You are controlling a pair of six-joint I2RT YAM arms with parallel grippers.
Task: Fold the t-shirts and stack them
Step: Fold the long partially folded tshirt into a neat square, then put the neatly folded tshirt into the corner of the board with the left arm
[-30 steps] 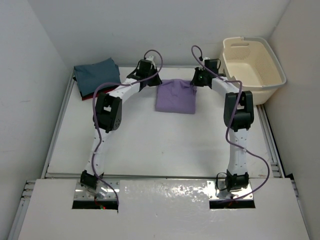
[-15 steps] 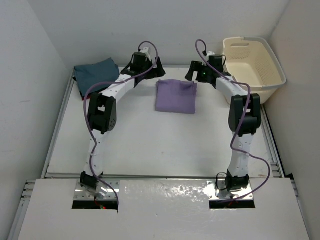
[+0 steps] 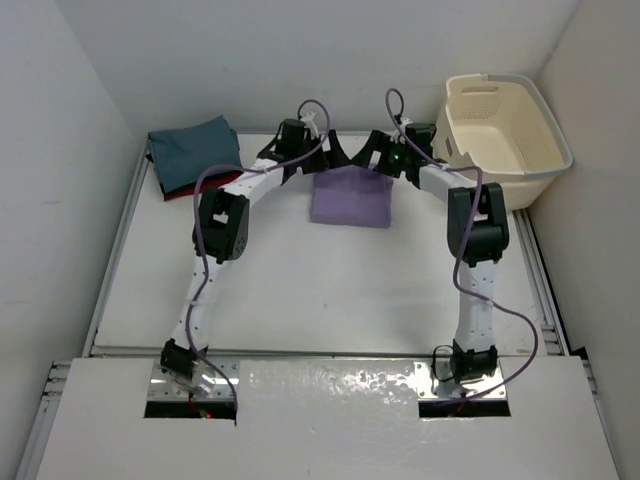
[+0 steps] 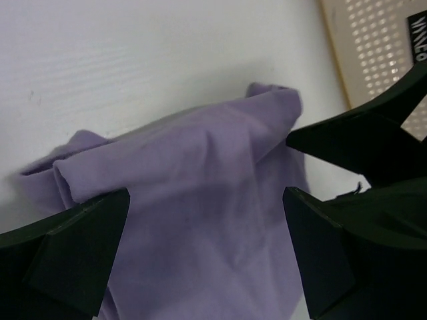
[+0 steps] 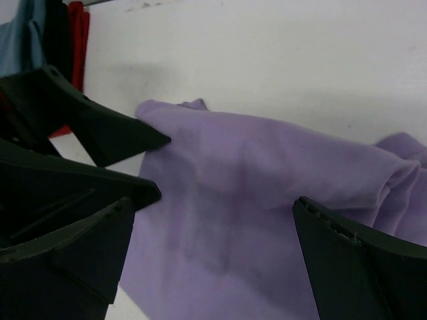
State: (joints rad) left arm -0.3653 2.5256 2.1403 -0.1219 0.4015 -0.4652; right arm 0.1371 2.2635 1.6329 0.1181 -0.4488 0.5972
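Note:
A lavender t-shirt [image 3: 350,198] lies folded flat on the table at the back middle. Both grippers hang open just over its far edge, nose to nose. My left gripper [image 3: 333,153] is above the far left corner, and in its wrist view the purple cloth [image 4: 200,167] lies between and below the spread fingers [image 4: 73,247]. My right gripper [image 3: 374,152] is above the far right corner, with the same shirt [image 5: 267,187] under it. Neither holds anything. At the back left sits a stack topped by a slate blue-grey shirt [image 3: 195,150], with red [image 3: 176,194] showing under it.
A cream plastic tub [image 3: 505,125] stands at the back right corner, close to the right arm's elbow. White walls close in the table at the back and on both sides. In the right wrist view black cloth [image 5: 55,27] shows in the stack.
Both grippers have gone from shut to open and let go of the lavender shirt. They drew back from it, then came in toward each other over its far edge.

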